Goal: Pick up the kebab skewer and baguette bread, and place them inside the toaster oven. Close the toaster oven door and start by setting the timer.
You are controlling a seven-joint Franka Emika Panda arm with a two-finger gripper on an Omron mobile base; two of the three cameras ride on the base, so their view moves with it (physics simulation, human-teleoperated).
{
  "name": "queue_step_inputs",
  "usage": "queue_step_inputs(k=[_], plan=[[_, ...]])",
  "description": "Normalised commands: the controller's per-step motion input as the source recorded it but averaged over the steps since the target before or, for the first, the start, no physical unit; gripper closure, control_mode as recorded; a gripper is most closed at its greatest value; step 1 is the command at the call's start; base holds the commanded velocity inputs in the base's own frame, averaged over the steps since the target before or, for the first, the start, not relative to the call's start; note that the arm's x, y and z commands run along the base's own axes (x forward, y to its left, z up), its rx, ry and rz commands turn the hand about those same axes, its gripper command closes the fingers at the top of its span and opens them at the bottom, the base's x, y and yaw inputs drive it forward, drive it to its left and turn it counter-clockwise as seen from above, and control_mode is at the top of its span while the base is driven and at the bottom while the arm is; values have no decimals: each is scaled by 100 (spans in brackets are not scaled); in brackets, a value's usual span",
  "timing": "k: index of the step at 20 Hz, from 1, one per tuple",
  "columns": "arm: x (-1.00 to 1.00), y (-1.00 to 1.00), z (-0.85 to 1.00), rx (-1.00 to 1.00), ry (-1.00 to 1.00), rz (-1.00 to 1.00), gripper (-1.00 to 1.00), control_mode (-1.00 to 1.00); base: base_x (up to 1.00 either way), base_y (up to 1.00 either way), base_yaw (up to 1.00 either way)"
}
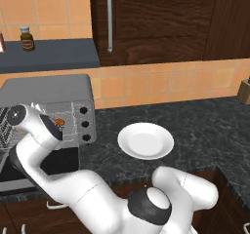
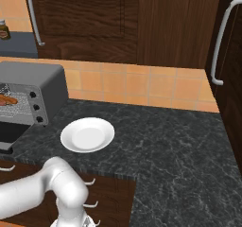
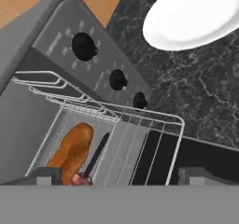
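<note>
From the left base view, the white arm covers the front of the grey metal toaster oven (image 1: pixel 49 99); a round white plate (image 1: pixel 145 140) sits right of it on the speckled dark counter (image 1: pixel 205 126).

From the right base view, something orange lies on the oven's wire rack.

In the hand view, the baguette bread (image 3: pixel 72 149) and kebab skewer (image 3: pixel 93 160) lie side by side on the rack (image 3: pixel 140 139). The toaster oven door (image 3: pixel 205 155) hangs open. The gripper (image 3: pixel 121 175) fingers are spread apart, holding nothing.

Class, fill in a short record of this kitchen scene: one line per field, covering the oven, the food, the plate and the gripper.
toaster oven: on the counter, left of the plate
toaster oven door: open, folded down
baguette bread: lying on the wire rack inside the oven
kebab skewer: on the same rack, beside the loaf
white plate: bare, on the dark counter
gripper: above the rack, holding nothing; open
</note>
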Motion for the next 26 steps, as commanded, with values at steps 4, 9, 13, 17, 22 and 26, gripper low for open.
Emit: queue_step_inputs(k=[4, 9, 13, 17, 22, 26], plan=[[-37, 2, -38, -61, 24, 33, -100, -100, 0, 0, 0], [-35, 16, -2, -35, 13, 49, -100, -100, 0, 0, 0], [-7, 0, 0, -12, 0, 52, -100, -100, 0, 0, 0], [-1, 16, 0, -9, 0, 35, -100, -100, 0, 0, 0], [0, 32, 0, -7, 1, 14, -100, -100, 0, 0, 0], [0, 9, 0, -1, 0, 9, -100, -100, 0, 0, 0]])
